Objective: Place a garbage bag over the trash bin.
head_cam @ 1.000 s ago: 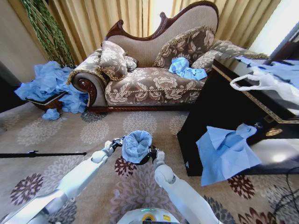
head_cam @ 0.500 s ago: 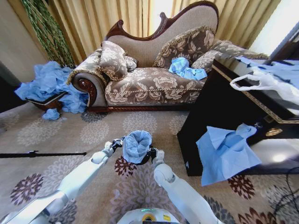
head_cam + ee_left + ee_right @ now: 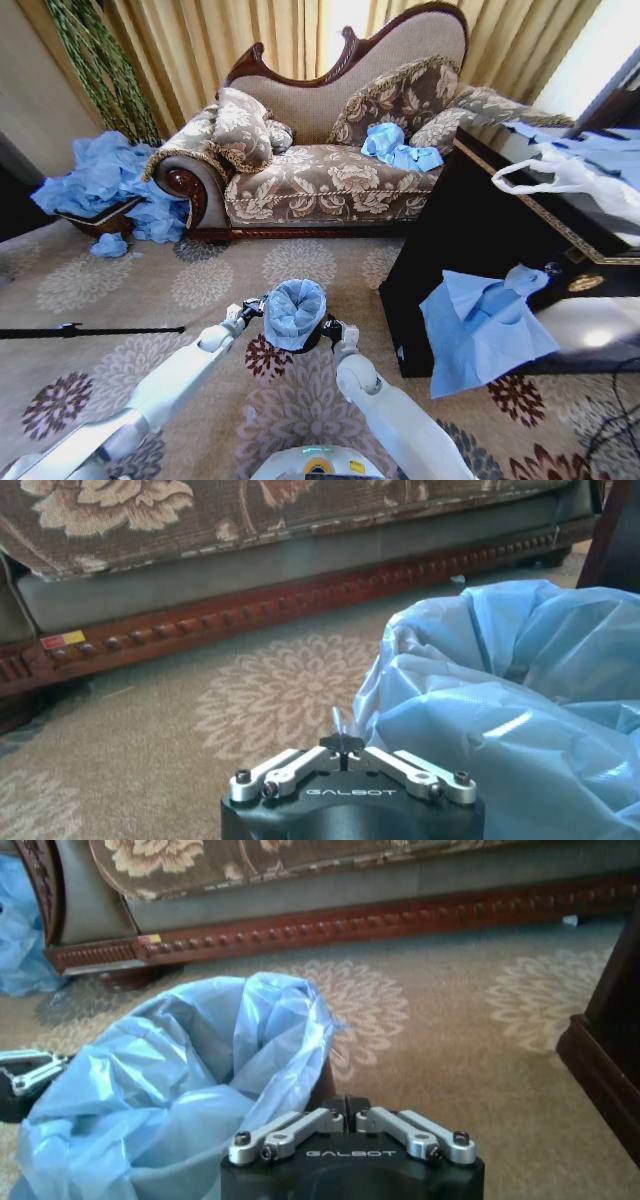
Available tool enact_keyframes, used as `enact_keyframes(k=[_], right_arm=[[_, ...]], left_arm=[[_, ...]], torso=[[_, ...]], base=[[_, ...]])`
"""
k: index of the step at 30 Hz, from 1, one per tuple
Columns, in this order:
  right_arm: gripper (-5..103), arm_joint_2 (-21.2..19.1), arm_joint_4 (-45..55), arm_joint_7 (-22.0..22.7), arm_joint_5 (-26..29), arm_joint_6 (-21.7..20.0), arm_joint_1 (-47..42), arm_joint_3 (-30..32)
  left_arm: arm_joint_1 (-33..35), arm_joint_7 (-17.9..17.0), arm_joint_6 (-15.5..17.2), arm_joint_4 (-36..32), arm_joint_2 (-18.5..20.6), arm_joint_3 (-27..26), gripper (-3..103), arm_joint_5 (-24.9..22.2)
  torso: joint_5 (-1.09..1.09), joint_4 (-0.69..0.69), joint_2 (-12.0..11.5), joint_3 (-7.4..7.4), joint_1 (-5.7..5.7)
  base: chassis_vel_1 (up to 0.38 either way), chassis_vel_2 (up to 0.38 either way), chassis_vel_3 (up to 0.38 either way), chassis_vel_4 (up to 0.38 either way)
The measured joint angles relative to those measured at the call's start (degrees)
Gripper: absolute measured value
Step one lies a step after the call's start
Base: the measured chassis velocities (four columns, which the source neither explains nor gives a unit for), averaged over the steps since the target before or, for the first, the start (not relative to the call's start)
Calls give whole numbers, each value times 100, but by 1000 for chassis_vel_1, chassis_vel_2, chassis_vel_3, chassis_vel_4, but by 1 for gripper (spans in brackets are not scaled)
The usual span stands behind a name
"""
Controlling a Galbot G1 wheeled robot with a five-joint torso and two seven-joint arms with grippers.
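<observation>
**Seating the liner on the bin**

I have the garbage bag [image 3: 293, 311] draped over the trash bin [image 3: 318, 341], which stands on the patterned carpet [image 3: 120, 290] in front of the sofa [image 3: 330, 150]. The left gripper [image 3: 249, 309] sits at the bag's left edge, the right gripper [image 3: 331, 328] at its right edge. From each wrist view the jaws look pressed together; whether a fold of film is pinched between them I cannot tell.

To finish well, I judge the rim wants even tension on both sides, drawing the film down outside the wall without tipping the light bin.

The bag is thin, crinkly, pale-blue plastic, glossy where it catches light, its mouth puckered in loose folds. The bin is black; a sliver of its side shows beneath the bag.
</observation>
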Motion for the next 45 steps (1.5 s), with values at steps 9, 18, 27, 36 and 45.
enact_keyframes(k=[9, 18, 27, 36, 45], right_arm=[[20, -104, 535, 415, 34, -134, 25, -141], [53, 110, 294, 426, -107, -129, 207, -364], [71, 174, 47, 323, -186, -104, 268, -385], [44, 182, -133, 275, -307, -52, 233, -367], [7, 161, -146, 305, -299, -4, 215, -342]], left_arm=[[-5, 0, 3, 6, 1, -16, 0, 3], [7, 0, 5, 10, -33, -33, 0, 18], [62, 17, -9, 18, -33, -82, 0, 26], [114, 32, -27, 29, -49, -126, 0, 35], [106, 40, -32, 55, -60, -129, 0, 37]], torso=[[0, -1, 0, 0, 0], [0, -1, 0, 0, 0], [0, -1, 0, 0, 0], [0, -1, 0, 0, 0], [1, 0, 0, 0, 0]], base=[[0, 0, 0, 0], [0, 0, 0, 0], [0, 0, 0, 0], [0, 0, 0, 0], [0, 0, 0, 0]])
